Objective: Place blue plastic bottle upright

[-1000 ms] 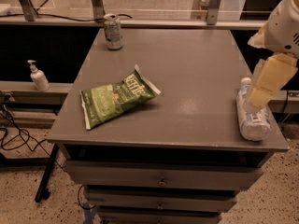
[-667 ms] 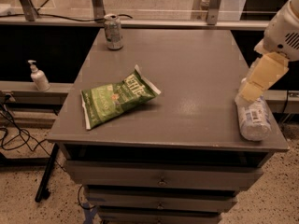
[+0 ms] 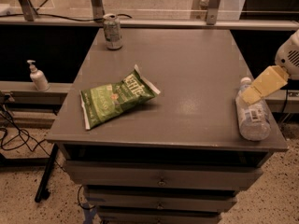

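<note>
- The hand [image 3: 252, 94] hangs at the right edge of the surface [image 3: 187, 55]. It slants down from the white arm housing [image 3: 288, 56], and its tip is close over the cap end of the bottle.
- Whether the hand is spread or pressed together cannot be told; it shows as one pale yellow wedge. It does not appear to be pinching anything.
- The blue plastic bottle [image 3: 252, 118] lies on its side directly below the hand. Its white cap points toward the far edge and its base toward the near edge, close to the surface's right rim.
- The task looks unfinished, since the bottle is flat rather than standing on its base.
- The hand's position over the neck probably suits a grasp near the cap, from which the bottle could be tipped up onto its base.
- The bottle is round and lies near the rim, so a nudge could roll it off the side.
- Well away to the hand's left lies a green chip bag [image 3: 117, 97], flat and clear of the work.
- A silver can [image 3: 112, 31] stands upright at the far corner, farther off again.
- A white pump dispenser [image 3: 37, 76] sits on a lower ledge beyond the surface, farthest from the hand.
</note>
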### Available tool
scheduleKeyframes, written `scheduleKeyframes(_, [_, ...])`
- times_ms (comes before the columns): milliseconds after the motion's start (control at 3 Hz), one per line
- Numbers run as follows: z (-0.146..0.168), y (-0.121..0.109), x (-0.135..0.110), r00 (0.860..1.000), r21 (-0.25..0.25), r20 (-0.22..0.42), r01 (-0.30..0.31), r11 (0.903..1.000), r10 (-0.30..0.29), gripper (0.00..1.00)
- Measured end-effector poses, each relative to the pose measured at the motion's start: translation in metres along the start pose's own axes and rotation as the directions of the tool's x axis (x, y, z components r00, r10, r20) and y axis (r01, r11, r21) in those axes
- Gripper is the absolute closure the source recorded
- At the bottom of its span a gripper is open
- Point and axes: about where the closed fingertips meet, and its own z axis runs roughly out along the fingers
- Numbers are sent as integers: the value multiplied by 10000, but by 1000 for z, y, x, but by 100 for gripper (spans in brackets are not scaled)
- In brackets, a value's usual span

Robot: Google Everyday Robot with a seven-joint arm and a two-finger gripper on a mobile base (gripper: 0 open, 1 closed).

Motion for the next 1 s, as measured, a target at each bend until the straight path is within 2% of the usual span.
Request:
scheduleKeyframes(333, [19,-27,20,9865,498,-239,-1607,9857,1621,0])
scheduleKeyframes(667, [33,-50,25,9570,836,-467,-2820,9558,2864,0])
scheduleKeyframes(1000, [45,-64,12,9308,830,-670,-3537,9317,3594,0])
